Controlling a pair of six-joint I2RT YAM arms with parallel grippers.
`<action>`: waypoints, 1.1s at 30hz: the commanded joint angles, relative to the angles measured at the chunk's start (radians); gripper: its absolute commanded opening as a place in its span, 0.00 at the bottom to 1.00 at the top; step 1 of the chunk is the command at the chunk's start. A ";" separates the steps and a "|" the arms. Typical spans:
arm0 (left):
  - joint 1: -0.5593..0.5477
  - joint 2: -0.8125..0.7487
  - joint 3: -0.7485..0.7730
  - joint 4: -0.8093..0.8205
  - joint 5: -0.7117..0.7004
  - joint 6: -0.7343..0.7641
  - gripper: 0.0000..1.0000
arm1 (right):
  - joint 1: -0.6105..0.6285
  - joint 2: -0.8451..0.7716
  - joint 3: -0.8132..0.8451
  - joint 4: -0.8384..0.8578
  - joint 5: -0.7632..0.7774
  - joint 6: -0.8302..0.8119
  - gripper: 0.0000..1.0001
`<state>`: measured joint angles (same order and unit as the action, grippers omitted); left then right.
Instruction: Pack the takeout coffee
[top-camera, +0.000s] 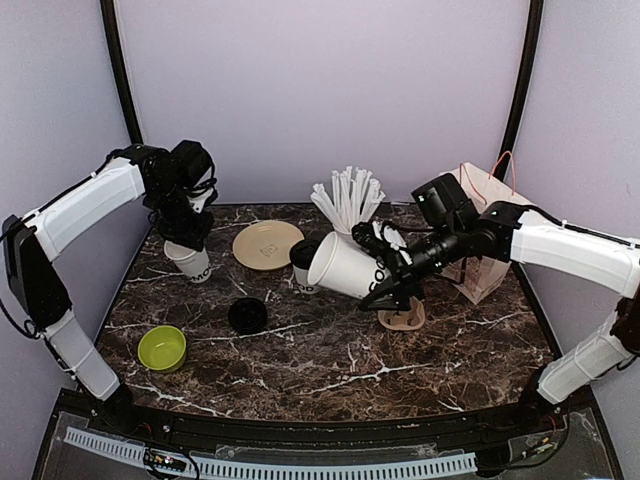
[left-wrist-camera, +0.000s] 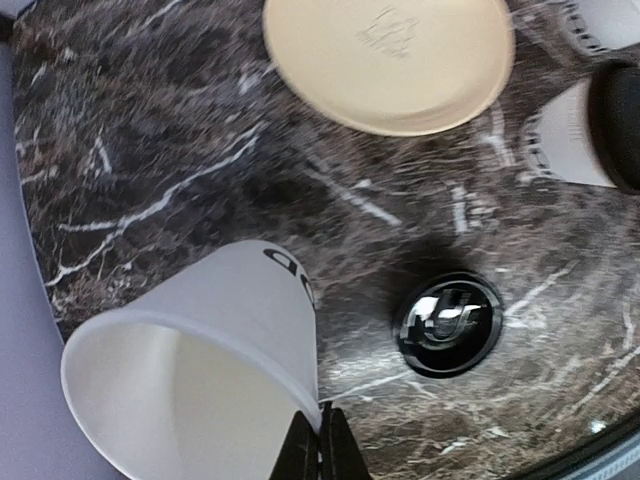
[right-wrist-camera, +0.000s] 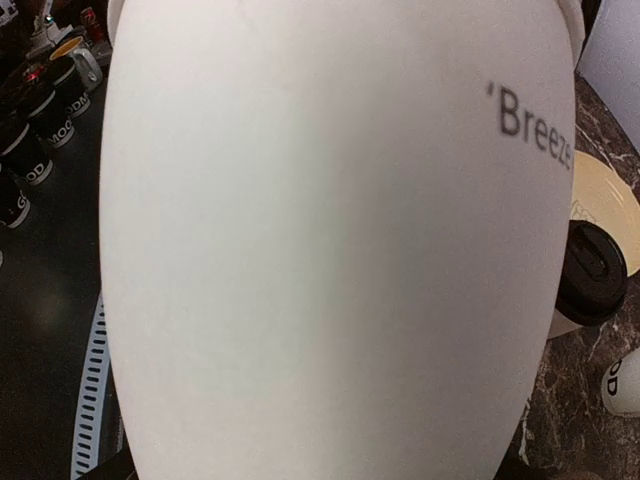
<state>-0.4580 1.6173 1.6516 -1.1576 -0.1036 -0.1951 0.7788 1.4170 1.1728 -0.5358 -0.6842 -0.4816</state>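
Top view: L gripper (top-camera: 186, 246) pinched shut on the rim of a small open cup (top-camera: 190, 262) at far left of the table (top-camera: 330, 370). R gripper (top-camera: 383, 272) spread wide round a big white cup (top-camera: 343, 266), held tilted off the table. The lidded coffee cup (top-camera: 304, 266) stands upright just left of it, near a tan plate (top-camera: 267, 244); a loose black lid (top-camera: 247, 315) lies apart, nearer the front.
L wrist: fingers closed on the cup wall, lid on marble beside.
R wrist: big white cup fills the view, lidded coffee cup at right edge
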 joint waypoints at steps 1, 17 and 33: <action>0.082 0.046 -0.068 0.032 -0.093 0.064 0.00 | -0.006 -0.046 0.011 -0.059 -0.095 -0.012 0.74; 0.170 0.282 -0.060 0.132 -0.015 0.105 0.06 | -0.006 -0.047 0.020 -0.067 -0.106 -0.009 0.71; 0.120 0.093 -0.034 0.136 -0.105 0.083 0.85 | -0.041 -0.051 0.037 -0.168 0.003 -0.058 0.80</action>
<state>-0.3019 1.8626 1.5715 -1.0107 -0.1497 -0.0994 0.7712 1.3838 1.1896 -0.6464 -0.7403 -0.5007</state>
